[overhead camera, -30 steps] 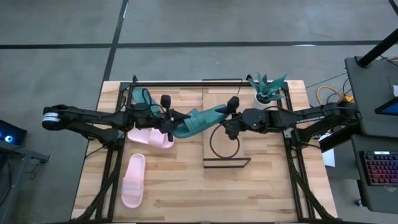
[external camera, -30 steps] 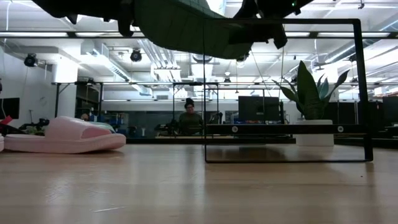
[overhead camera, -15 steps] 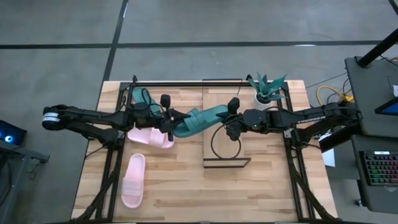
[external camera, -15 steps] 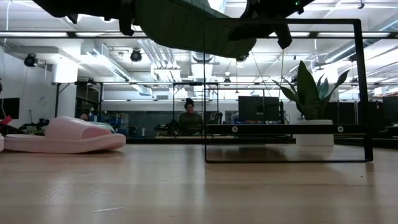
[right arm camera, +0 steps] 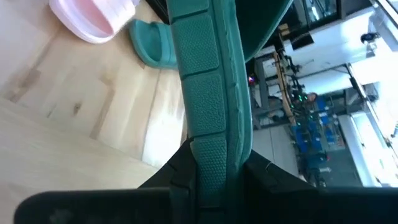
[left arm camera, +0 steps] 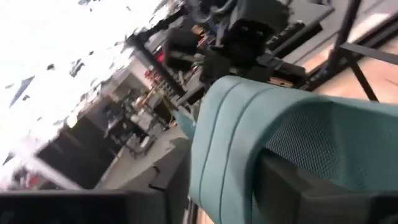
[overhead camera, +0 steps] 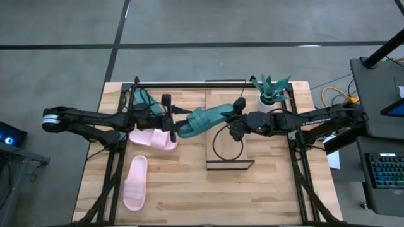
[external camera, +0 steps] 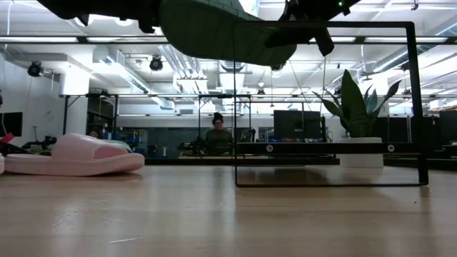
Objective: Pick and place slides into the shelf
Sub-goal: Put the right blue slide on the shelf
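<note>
Teal slide [overhead camera: 203, 120] hangs in the air between both arms, just off the shelf's [overhead camera: 228, 151] near-left edge, well clear of the tabletop.
- Left gripper [overhead camera: 172, 123] is letting go of one end of it; left wrist view shows the sole running between its fingers.
- Right gripper [overhead camera: 235, 113] pinches the other end, over the shelf plank; right wrist view shows the textured sole edge [right arm camera: 208, 93] squeezed between its fingers.
- Second teal slide [overhead camera: 141, 98] lies on the table far left of the shelf. Two pink slides [overhead camera: 153, 139] [overhead camera: 135, 183] lie left of the shelf, untouched.

Step, as I judge it: hand-over or shared carry toward the shelf. Nothing placed yet.

Next move likely calls for the left gripper to finish letting go, then the right to lower the slide flat onto the plank, clear of the dark frame [external camera: 414, 107].
</note>
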`<state>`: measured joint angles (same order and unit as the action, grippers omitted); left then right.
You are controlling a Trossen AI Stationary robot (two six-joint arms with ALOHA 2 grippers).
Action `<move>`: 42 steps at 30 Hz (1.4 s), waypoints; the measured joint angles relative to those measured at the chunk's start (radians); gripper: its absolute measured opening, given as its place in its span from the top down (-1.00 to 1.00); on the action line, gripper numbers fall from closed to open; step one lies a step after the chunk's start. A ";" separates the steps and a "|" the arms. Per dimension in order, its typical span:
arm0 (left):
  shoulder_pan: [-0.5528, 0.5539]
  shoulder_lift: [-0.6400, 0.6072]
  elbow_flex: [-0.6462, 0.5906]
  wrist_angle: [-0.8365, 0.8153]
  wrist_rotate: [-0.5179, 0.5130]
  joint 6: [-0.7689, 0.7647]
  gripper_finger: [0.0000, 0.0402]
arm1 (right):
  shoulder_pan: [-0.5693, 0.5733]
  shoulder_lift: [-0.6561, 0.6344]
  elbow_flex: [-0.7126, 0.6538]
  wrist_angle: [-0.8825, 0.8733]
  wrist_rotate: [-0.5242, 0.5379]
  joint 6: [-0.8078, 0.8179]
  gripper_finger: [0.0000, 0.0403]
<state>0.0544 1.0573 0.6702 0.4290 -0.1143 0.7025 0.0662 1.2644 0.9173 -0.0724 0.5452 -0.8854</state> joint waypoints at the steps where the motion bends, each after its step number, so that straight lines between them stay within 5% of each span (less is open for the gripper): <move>1: 0.000 -0.010 -0.001 -0.001 -0.016 -0.024 0.20 | 0.000 0.000 0.000 0.000 0.022 0.001 0.72; 11: -0.001 -0.141 -0.007 -0.121 -0.078 -0.227 -0.08 | -0.006 -0.002 -0.023 -0.053 0.249 0.057 0.72; 42: -0.001 -0.155 -0.025 -0.186 -0.080 -0.252 -0.08 | -0.263 0.000 -0.352 0.203 0.079 -0.167 0.73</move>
<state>0.0536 0.9028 0.6449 0.2432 -0.1944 0.4507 -0.1964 1.2640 0.5654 0.1301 0.6238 -1.0519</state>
